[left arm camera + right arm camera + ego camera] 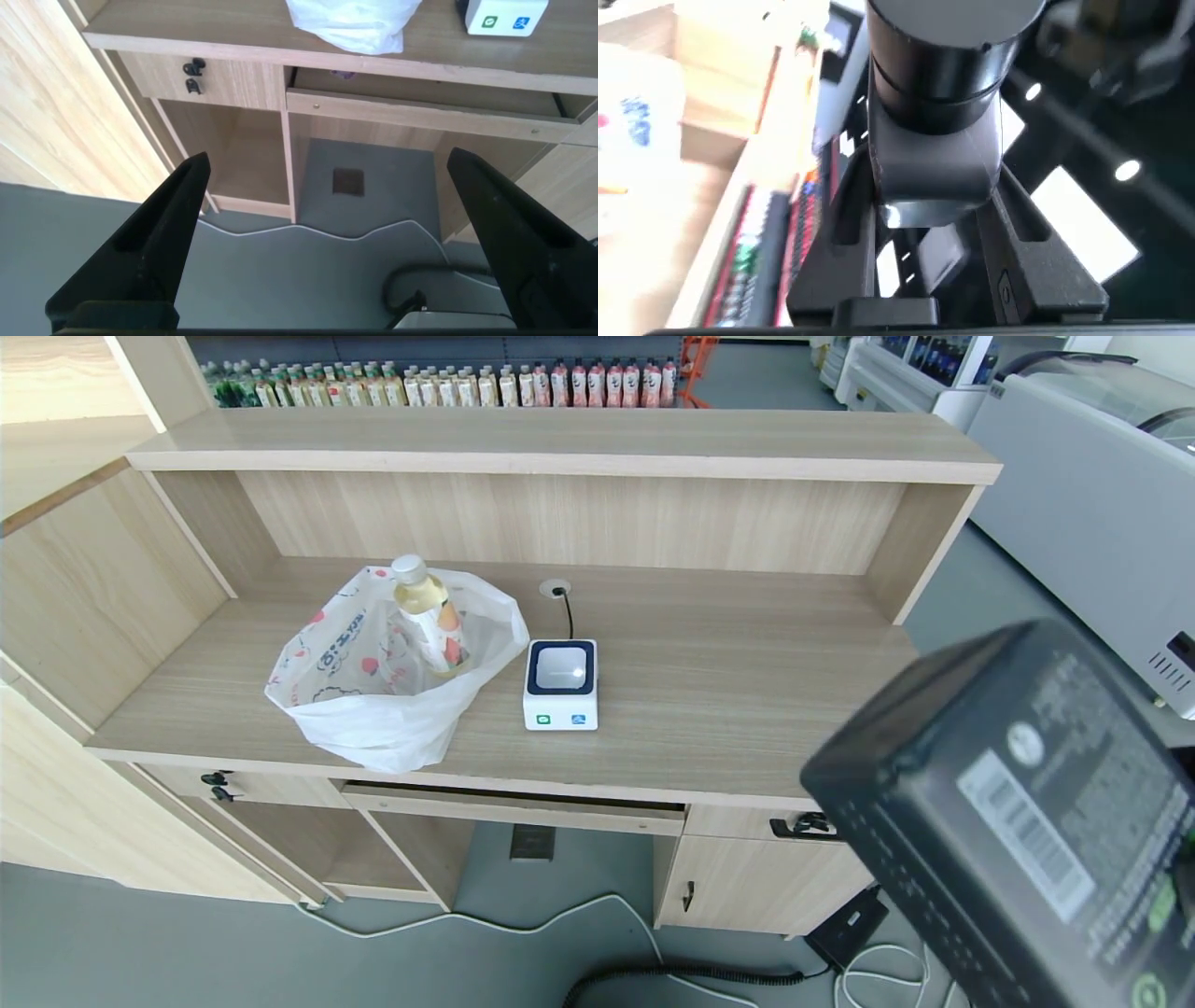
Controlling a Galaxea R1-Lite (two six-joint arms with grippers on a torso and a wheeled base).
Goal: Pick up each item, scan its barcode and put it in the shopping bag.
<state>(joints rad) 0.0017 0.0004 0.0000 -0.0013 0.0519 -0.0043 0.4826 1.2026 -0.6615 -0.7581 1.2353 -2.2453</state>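
Right gripper (936, 219) clamps dark pack (1018, 803), barcode upward, likely readying for scanner (560, 683) near tabletop (728, 691) front edge. Left gripper (329, 161) wide open, empty. Bottle (429, 616) in shopping bag (373, 709), left of centre.

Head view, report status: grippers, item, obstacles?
Left gripper open, low before counter. Right gripper shut on black item. Bottle in shopping bag. Scanner unobstructed.

Wooden bench (728, 709) spanned mid-frame, white shopping bag (373, 719) sat open at left of centre, capped bottle (431, 621) leaned inside it, white scanner (560, 686) stood just right of the bag, dark package (1027, 821) with barcode label loomed at lower right
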